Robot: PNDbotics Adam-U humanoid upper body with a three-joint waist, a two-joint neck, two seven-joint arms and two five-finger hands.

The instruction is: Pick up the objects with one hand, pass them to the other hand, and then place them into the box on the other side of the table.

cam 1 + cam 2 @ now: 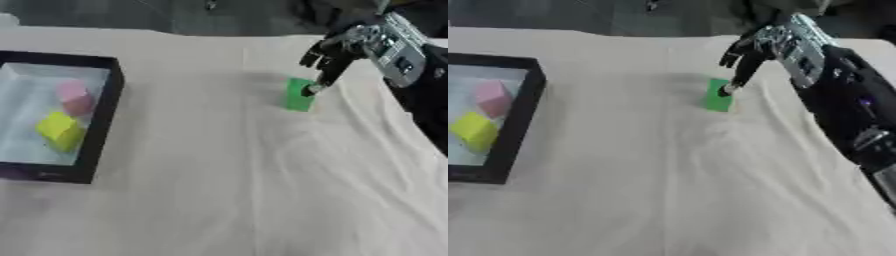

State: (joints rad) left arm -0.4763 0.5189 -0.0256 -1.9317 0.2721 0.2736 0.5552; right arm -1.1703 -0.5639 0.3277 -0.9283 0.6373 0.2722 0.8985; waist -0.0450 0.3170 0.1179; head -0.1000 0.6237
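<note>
A green block [298, 95] stands upright on the pale cloth at the right of the table. My right hand [337, 50] comes in from the upper right and hangs over the block, fingers pointing down, with one fingertip in front of the block's near face. The fingers are spread and not closed round it. At the left lies a black-rimmed box [107, 105] holding a pink block [74, 96] and a yellow block [59, 129]. My left hand shows in neither view.
The cream cloth [236, 190] covers the whole table, with folds running near the right side. My right forearm [846, 110] crosses the right edge. Dark floor lies beyond the far edge.
</note>
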